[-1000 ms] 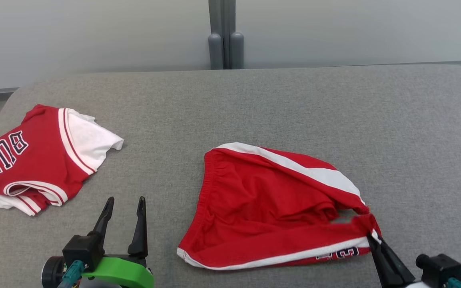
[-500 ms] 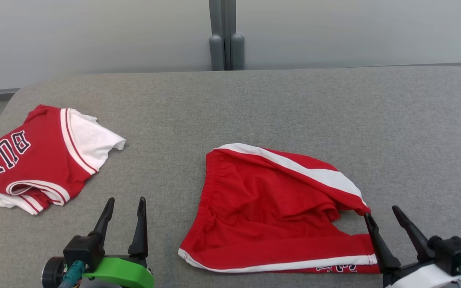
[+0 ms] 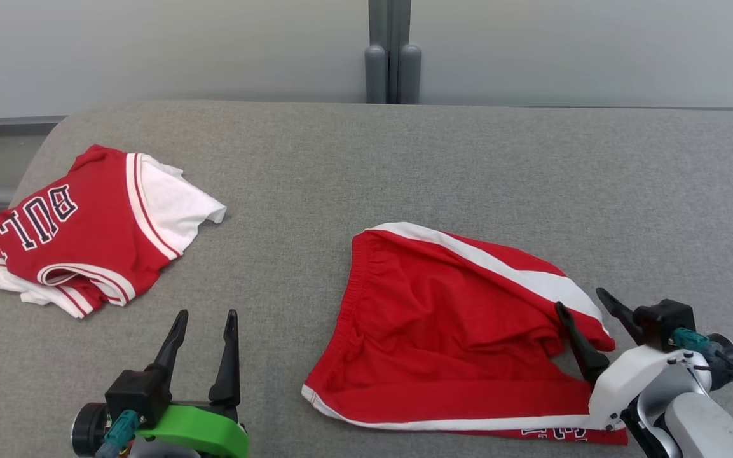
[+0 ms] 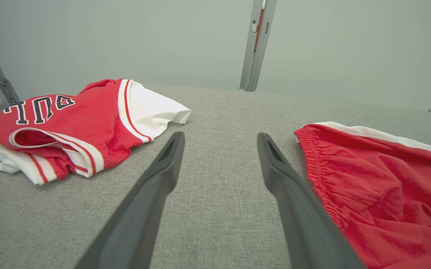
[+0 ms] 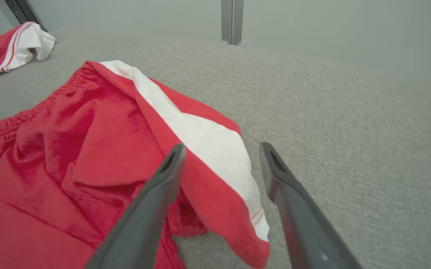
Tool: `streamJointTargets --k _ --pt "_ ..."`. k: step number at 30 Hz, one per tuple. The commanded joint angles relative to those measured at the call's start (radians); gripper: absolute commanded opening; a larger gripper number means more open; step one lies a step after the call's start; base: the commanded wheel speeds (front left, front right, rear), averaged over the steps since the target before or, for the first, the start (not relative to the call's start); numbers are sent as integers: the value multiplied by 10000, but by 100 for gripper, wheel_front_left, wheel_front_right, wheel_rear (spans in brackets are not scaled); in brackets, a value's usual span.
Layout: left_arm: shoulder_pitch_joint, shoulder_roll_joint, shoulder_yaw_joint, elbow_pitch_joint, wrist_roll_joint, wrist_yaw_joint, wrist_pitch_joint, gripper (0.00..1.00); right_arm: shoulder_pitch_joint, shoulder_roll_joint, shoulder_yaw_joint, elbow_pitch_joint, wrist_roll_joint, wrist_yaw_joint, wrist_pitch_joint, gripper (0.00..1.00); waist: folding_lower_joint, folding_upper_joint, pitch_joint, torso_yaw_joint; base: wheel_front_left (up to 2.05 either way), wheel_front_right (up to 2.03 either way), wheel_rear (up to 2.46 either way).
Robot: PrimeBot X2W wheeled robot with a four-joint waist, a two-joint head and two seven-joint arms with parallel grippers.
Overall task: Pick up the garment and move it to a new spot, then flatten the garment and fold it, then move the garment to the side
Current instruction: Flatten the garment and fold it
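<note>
Parted and gripping nothing at the right gripper [image 3: 581, 299], with one finger over red cloth and the other just off its edge, straddling the curled-under leg hem [image 5: 234, 209] of the red shorts [image 3: 442, 324]; cannot tell whether touching the cloth yet. Likewise spread and empty at the left gripper [image 3: 207, 313], hovering low over the bare grey table [image 3: 404, 159] between the shorts and the folded jersey [image 3: 80, 242], touching neither. Looks like the flattening step: shorts lying right of centre, near the table's front edge, waistband to the left, the near leg drawn out straight along the front, the far leg rumpled and slanting across, white stripe uppermost. Calls next, most likely, for closing on that stray hem beside the white stripe and drawing it out away from the waistband until flat, perhaps with the left gripper pinning the waistband against sliding. Worth pinching the top layer alone; easy otherwise to drag the whole garment along. As for containers, none to tell of: both garments loose on the cloth-covered table, well apart.
</note>
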Motion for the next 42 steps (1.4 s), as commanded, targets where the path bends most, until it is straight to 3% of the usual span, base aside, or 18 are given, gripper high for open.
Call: streamJointTargets --k 1,8,10,17,30,31,32,33,38,42 --pt "-152 23 -7 15 -83 14 -6 100 -327 26 132 364 184 -17 76 100 0 0 126 144 0 0 0" --pt "-280 23 -34 33 -140 37 -6 100 -1195 237 940 2089 730 -17 530 100 0 0 317 314 0 0 0" --pt "-294 22 -46 27 -153 52 -8 100 -1496 285 1153 2347 938 -17 425 0 0 0 338 322 0 0 0" --pt "-392 23 -93 62 -167 86 -8 100 -2876 130 1621 3102 1271 -17 -52 0 0 0 368 280 0 0 0" --pt "-644 23 -342 66 -269 131 -6 100 -5903 187 1532 5309 988 -17 -826 0 0 0 598 563 0 0 0" --pt "-657 23 -362 73 -279 141 -6 100 -6020 219 1572 5479 985 -17 -852 17 0 0 615 584 0 0 0" --pt "-670 23 -378 84 -294 149 -8 100 -6100 254 1612 5623 974 -17 -883 48 0 0 624 597 0 0 0" --pt "-690 23 -387 100 -304 154 -6 100 -6157 327 1672 5813 1021 -17 -899 100 0 0 625 606 0 0 0" --pt "-621 23 -351 142 -327 189 -6 100 -6163 396 1796 6108 1137 -17 -975 100 0 0 480 507 0 0 0" --pt "-424 23 -222 132 -228 185 -6 100 -5680 255 1455 5202 979 -17 -976 100 0 0 245 292 0 0 0"
